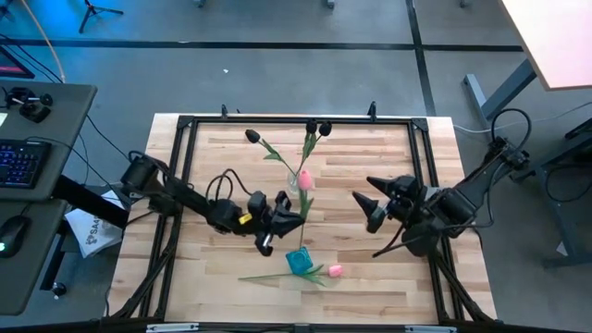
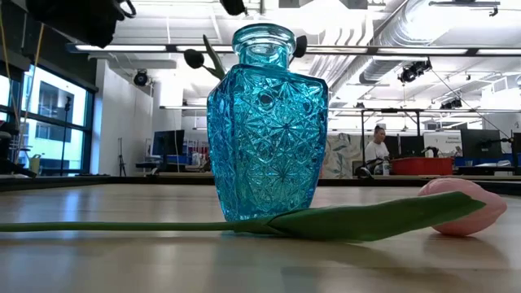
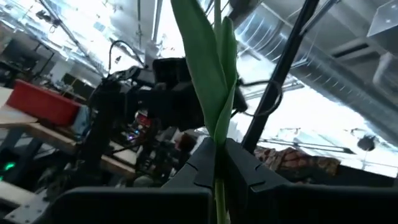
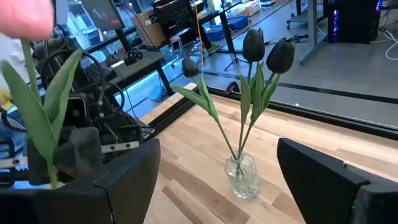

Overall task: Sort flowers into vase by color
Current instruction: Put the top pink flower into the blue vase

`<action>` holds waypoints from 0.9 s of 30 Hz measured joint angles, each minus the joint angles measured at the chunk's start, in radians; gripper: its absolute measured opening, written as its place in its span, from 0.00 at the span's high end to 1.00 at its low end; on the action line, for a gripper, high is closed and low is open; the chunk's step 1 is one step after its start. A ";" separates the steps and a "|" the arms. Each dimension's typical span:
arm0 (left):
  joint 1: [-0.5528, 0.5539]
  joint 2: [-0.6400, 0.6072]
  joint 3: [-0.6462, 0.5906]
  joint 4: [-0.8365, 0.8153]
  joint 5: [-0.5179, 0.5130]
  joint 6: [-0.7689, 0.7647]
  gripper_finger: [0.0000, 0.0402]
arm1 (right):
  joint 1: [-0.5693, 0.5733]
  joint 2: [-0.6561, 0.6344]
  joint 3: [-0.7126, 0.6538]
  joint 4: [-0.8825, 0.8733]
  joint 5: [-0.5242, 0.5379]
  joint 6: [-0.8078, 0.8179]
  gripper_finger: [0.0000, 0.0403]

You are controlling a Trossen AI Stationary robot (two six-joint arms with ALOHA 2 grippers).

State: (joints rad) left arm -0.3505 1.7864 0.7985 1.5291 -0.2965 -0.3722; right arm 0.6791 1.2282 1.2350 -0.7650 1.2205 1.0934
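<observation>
The left gripper (image 1: 294, 218) is clamped on the green stem of a pink tulip (image 1: 304, 178), holding it upright just beyond the blue vase (image 1: 299, 261), with the pink head up near the clear vase (image 1: 292, 182). In the left wrist view the stem (image 3: 219, 155) runs straight up between the closed fingers. The right gripper (image 1: 370, 199) waits off to one side of the blue vase, well apart from it, its jaws spread wide and holding nothing.

The three dark tulips (image 4: 267, 53) stand in the clear vase, farther back on the table (image 1: 222, 166). The second pink tulip (image 2: 462, 205) lies flat on the wood right in front of the blue vase.

The blue vase has a narrow neck (image 2: 262, 41), so a stem lowered slightly off centre could catch the rim and tip or shove the vase. The long leaf could also snag there. A swinging stem might brush the dark tulips as well.

No brand, label or writing is readable on the vases or tulips
</observation>
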 joint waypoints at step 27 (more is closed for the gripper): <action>-0.051 -0.117 0.016 -0.685 0.059 0.149 0.64 | -0.014 0.000 0.000 0.047 -0.053 -0.134 0.21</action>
State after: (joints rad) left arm -0.4011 1.6695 0.8146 0.8445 -0.2371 -0.2232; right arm 0.6655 1.2285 1.2350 -0.7177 1.1673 0.9595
